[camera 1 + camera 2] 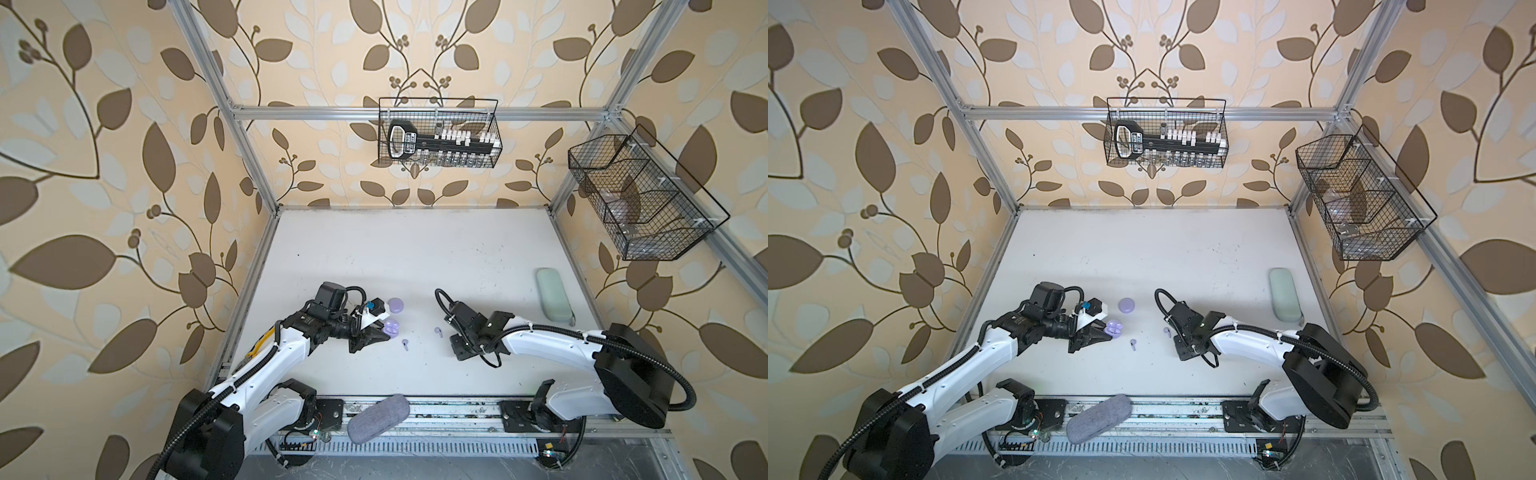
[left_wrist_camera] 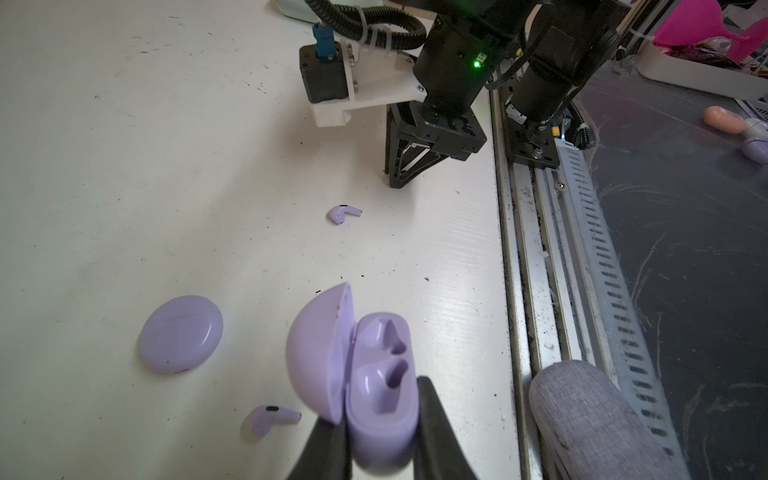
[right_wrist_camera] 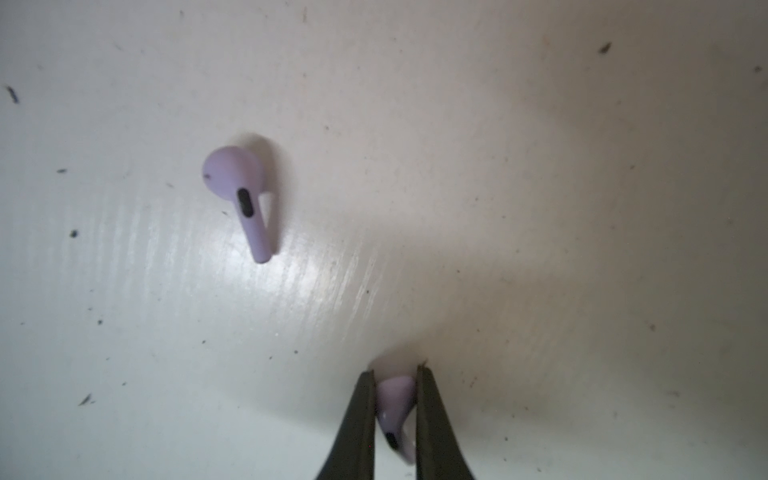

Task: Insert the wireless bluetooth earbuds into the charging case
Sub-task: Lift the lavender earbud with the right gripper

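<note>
- Both top views: left hand (image 1: 384,332) clamped on open charging case (image 1: 392,326), left of table (image 1: 415,257) centre, nearer front edge. Earbud (image 1: 405,343) just beside case; second earbud (image 1: 438,331) nearer right hand (image 1: 457,355).
- Left wrist: both case sockets empty, lid raised; closed lavender case (image 2: 180,334) near.
- Right wrist: right hand pinches third earbud (image 3: 395,399); second earbud lies apart.

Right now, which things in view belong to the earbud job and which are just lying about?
Job: open case in left gripper; pinched earbud in right gripper; loose earbud near right gripper; loose earbud beside open case; closed case.
Lying about: green case; grey fabric case; back basket; side basket.
</note>
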`<action>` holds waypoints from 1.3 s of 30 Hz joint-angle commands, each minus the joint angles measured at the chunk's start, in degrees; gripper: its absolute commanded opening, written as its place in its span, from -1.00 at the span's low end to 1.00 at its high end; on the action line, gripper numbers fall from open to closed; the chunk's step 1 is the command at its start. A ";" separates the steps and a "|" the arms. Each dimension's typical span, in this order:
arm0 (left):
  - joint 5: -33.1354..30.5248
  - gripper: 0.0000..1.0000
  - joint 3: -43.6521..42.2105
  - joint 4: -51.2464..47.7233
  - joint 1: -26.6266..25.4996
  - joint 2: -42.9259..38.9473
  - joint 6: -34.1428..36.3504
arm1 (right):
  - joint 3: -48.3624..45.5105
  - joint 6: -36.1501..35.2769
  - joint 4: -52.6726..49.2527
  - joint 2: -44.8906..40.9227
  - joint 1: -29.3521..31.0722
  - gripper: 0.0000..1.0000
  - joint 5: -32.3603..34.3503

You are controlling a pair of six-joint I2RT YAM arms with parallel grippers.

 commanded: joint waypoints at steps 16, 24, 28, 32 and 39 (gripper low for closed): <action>0.59 -0.88 2.05 0.37 -0.47 -0.17 0.27 | 0.03 0.17 -0.79 -1.99 0.13 -0.86 0.70; 0.51 -0.88 2.00 0.39 -0.47 -0.17 0.13 | 0.01 0.40 0.38 -4.75 0.65 -0.90 1.15; 0.50 -0.88 1.94 0.48 -0.47 -0.34 0.09 | 0.46 0.46 0.55 -6.04 0.72 -0.90 1.46; 0.50 -0.88 2.03 0.48 -0.47 -0.25 0.09 | 1.03 0.40 0.41 -6.76 0.70 -0.90 1.64; 0.50 -0.88 1.96 0.47 -0.47 -0.34 0.02 | 1.84 0.87 0.87 -8.36 0.65 -0.93 1.94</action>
